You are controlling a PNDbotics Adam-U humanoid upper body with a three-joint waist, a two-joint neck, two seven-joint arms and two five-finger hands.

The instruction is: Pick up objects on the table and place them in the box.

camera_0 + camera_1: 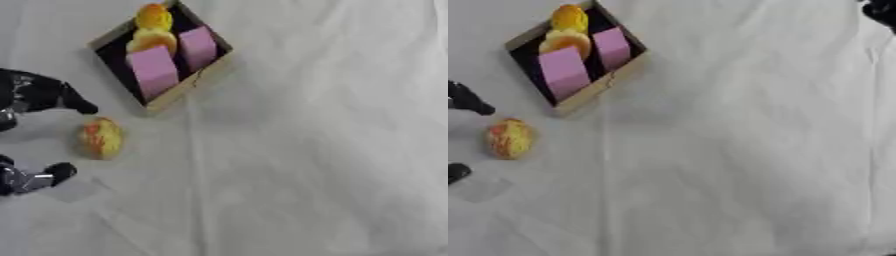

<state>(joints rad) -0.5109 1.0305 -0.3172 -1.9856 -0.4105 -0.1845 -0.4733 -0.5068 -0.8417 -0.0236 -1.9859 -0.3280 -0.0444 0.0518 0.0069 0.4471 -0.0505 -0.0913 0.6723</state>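
Observation:
A shallow wooden box [191, 86] with a dark inside lies askew at the upper left. It holds two pink blocks [154, 70] side by side, a yellow round item [153, 40] and an orange one [153, 16] at its far end. On the white cloth below the box lies a yellow fruit with a red blush [101, 137]. My left hand [26, 95] comes in from the left edge, open, with one finger above the fruit and the thumb [58, 172] below it, neither touching. A dark part, perhaps my right hand [879, 10], shows in the top right corner.
A wrinkled white cloth [315, 150] covers the whole table, with wide bare room to the right of the box and the fruit.

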